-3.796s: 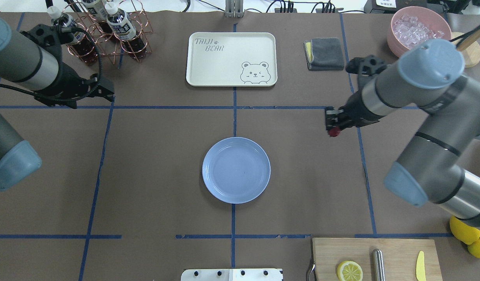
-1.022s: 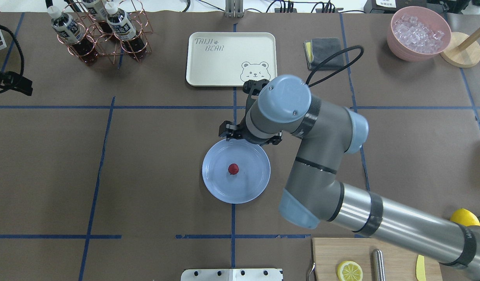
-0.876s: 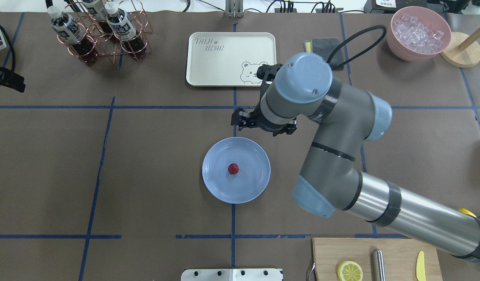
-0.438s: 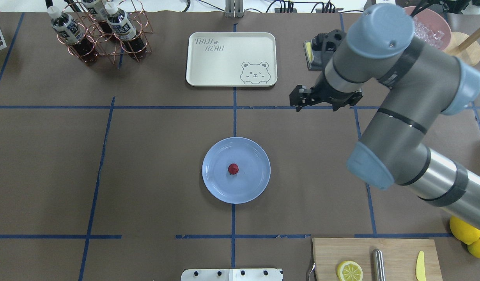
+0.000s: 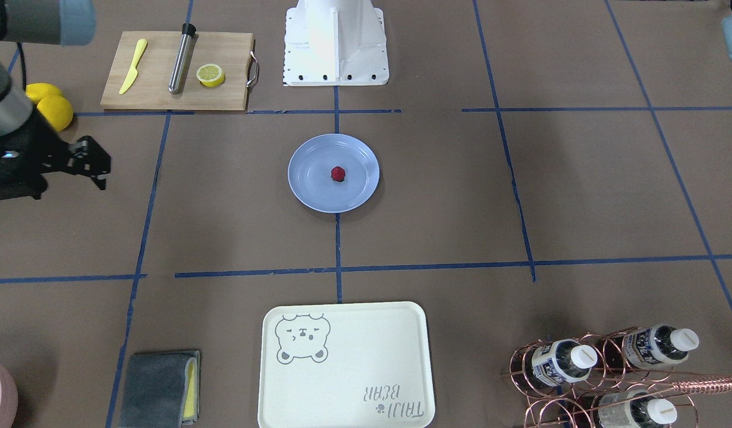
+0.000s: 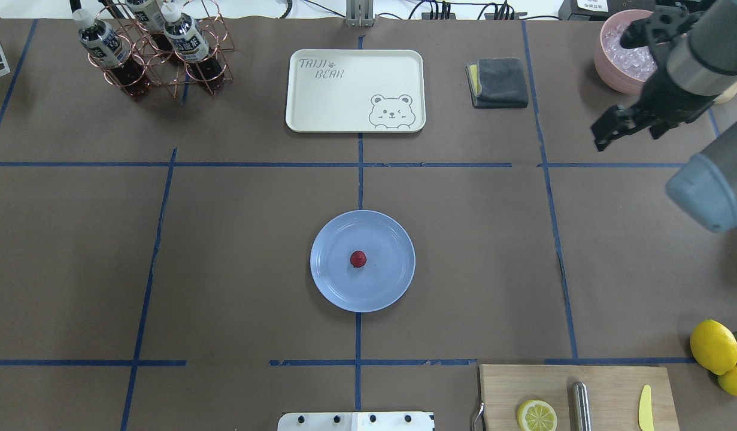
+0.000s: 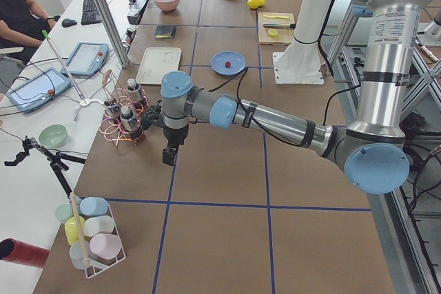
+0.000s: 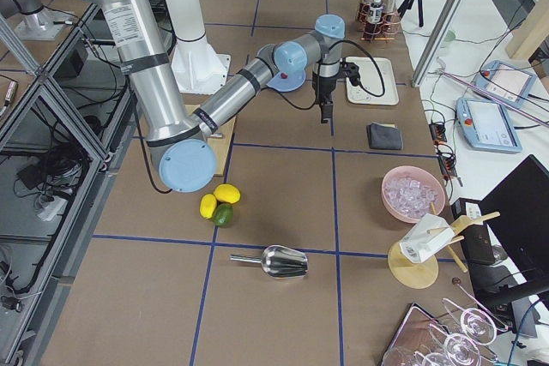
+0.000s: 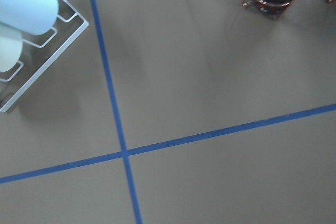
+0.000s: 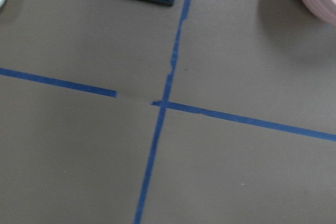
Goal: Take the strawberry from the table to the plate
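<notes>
The small dark-red strawberry (image 6: pixel 358 259) (image 5: pixel 338 173) lies near the middle of the light-blue plate (image 6: pixel 387 282) (image 5: pixel 307 181), at the centre of the brown table (image 6: pixel 224 269). My right gripper (image 6: pixel 603 135) (image 5: pixel 96 167) hangs far off to the right, near the pink bowl, open with nothing between its fingers. My left gripper (image 7: pixel 169 155) shows only in the exterior left view, above the table beside the bottle rack; I cannot tell whether it is open or shut. Neither wrist view shows any fingers, only tape lines and parts of the things on the table.
At the back stand a cream bear tray (image 6: pixel 355 90), a copper bottle rack (image 6: pixel 158 51), a grey cloth (image 6: pixel 498 82) and a pink bowl of ice (image 6: pixel 622 57). A cutting board (image 6: pixel 607 383) with a lemon half (image 6: pixel 536 415) and whole lemons (image 6: pixel 713 346) sit front right.
The right gripper, first shut on the strawberry, left it on the plate and then swung away to the far right. The left arm has left the overhead view.
</notes>
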You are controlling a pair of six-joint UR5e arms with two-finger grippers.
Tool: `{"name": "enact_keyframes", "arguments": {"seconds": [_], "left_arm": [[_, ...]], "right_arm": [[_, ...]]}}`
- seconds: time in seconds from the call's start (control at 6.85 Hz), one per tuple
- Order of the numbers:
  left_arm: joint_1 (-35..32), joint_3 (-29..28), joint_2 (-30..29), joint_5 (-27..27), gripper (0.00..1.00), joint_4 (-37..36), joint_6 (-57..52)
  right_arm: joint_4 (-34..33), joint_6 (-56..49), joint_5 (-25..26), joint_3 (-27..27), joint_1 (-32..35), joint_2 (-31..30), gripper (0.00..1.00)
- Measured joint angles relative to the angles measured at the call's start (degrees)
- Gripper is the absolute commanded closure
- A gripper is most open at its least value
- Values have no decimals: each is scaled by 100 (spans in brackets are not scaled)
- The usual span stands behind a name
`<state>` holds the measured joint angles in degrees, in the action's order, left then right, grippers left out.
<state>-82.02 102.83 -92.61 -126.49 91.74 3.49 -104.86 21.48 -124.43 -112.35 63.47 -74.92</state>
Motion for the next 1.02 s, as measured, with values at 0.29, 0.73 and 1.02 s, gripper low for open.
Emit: {"name": "enact_keyframes", "arguments": {"seconds": [0.29, 0.73, 1.02], "left_arm": [[-82, -25, 178, -7, 0, 0, -139], [-268, -153, 637, -444, 0, 7, -205], [-293, -223, 877, -712, 0, 25, -200]], "right_arm": [[18, -1927, -532, 266, 1194, -904, 0], [148, -3482, -1019, 1289, 2326, -1164, 0], [365, -3570, -1031, 1473, 2459, -1047, 0]]}}
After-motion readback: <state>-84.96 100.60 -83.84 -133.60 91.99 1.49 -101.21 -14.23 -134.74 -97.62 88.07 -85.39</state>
